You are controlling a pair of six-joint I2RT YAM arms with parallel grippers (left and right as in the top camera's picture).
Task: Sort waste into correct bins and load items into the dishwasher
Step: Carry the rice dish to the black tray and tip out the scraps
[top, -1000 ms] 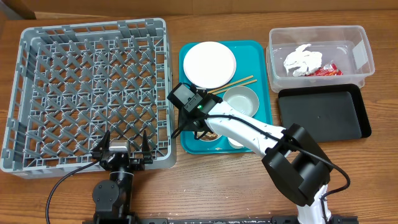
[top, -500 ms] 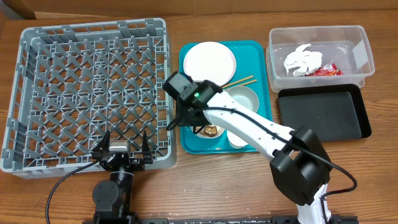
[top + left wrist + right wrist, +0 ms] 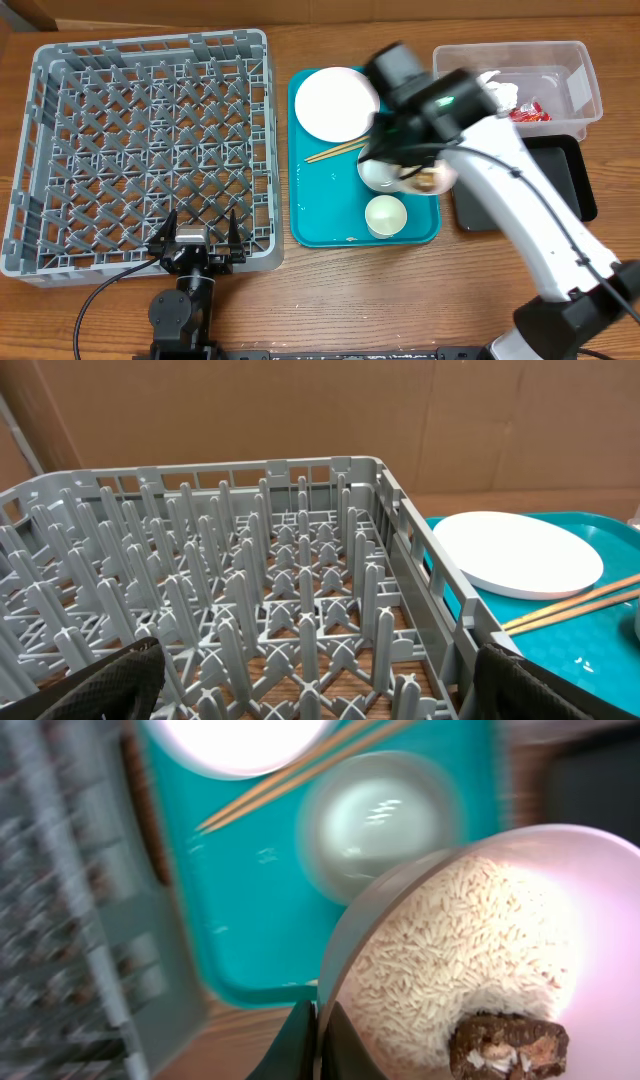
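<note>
As I read it, the waste sorting is partly done and the loading has not begun: the napkin (image 3: 503,92) and wrapper (image 3: 530,112) lie in the clear tub (image 3: 590,95), while the dish rack (image 3: 150,40) holds nothing. On the teal tray (image 3: 320,220) I see the plate (image 3: 335,103), the chopsticks (image 3: 335,152), an empty bowl (image 3: 375,820) and the cup (image 3: 385,215), all waiting. The job in hand looks like emptying the rice bowl (image 3: 600,870), which carries the rice (image 3: 440,960) and a brown scrap (image 3: 508,1045); the black tray (image 3: 560,190) shows nothing in the part I can see. My right gripper (image 3: 318,1020) has its jaws pressed together on that bowl's rim, and the arm reaches across the counter (image 3: 300,310), holding the bowl in the air over the teal tray's right edge, near the black tray; motion blur hides its exact tilt. My left gripper (image 3: 197,243) sits low at the rack's near wall, jaws spread wide and gripping nothing.
</note>
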